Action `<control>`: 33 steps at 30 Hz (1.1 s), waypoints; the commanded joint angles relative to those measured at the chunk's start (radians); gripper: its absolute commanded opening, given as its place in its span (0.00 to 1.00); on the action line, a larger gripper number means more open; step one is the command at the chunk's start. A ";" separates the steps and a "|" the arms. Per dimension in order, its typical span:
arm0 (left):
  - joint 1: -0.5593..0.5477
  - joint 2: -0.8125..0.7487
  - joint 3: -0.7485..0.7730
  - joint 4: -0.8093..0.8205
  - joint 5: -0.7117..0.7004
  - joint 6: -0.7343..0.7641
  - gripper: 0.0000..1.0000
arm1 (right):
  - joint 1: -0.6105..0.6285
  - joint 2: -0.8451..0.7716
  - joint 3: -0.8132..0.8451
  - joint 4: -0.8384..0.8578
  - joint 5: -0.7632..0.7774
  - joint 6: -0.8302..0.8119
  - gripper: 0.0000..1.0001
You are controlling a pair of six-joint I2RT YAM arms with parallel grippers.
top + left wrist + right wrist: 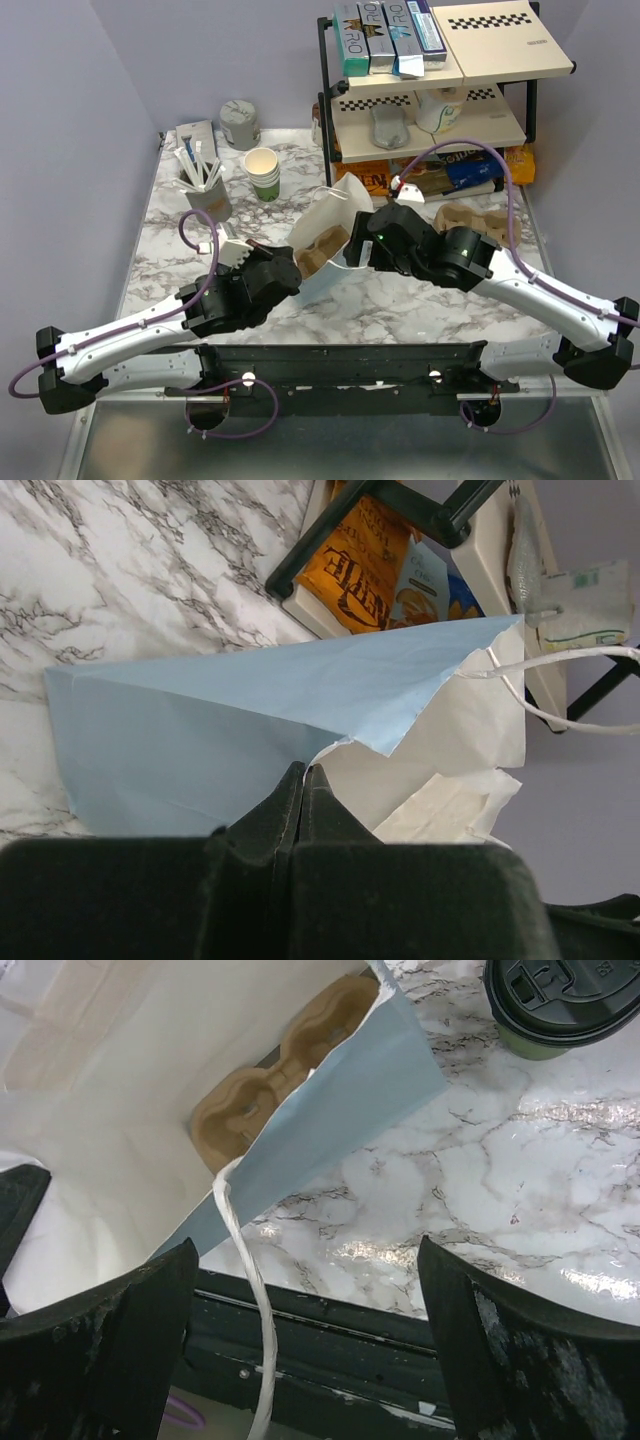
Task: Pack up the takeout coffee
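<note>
The takeout coffee (556, 1008), a green cup with a black lid, stands on the marble at the top right of the right wrist view; in the top view the right arm hides it. A light-blue paper bag (335, 205) lies open at mid-table with a brown cup carrier (320, 252) inside. My left gripper (293, 268) is shut on the bag's near edge (200, 730), its fingertips (300, 778) pressed together on the paper. My right gripper (308, 1250) stands open at the bag's mouth (100, 1110), holding nothing. The bag's white string handle (245, 1260) dangles between its fingers, and the carrier (270, 1080) shows deep inside.
A stack of lidless cups (263, 172), a tin of sachets and stirrers (205, 195) and a grey can (240, 122) stand at the back left. A black two-shelf rack (430, 90) with boxes and snack packets fills the back right. Spare carriers (480, 220) lie below it.
</note>
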State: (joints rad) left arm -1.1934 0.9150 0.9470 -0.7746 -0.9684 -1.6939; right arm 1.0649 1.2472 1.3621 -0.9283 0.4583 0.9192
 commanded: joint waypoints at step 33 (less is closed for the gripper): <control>0.607 0.367 0.466 0.262 1.008 1.496 0.99 | -0.232 0.119 0.197 0.178 -0.292 -0.106 1.00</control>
State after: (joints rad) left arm -0.6132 1.2839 1.4010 -0.5777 -0.1860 -0.2733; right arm 0.8364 1.3064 1.5471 -0.7773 0.3233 0.8040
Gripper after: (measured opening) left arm 0.988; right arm 0.998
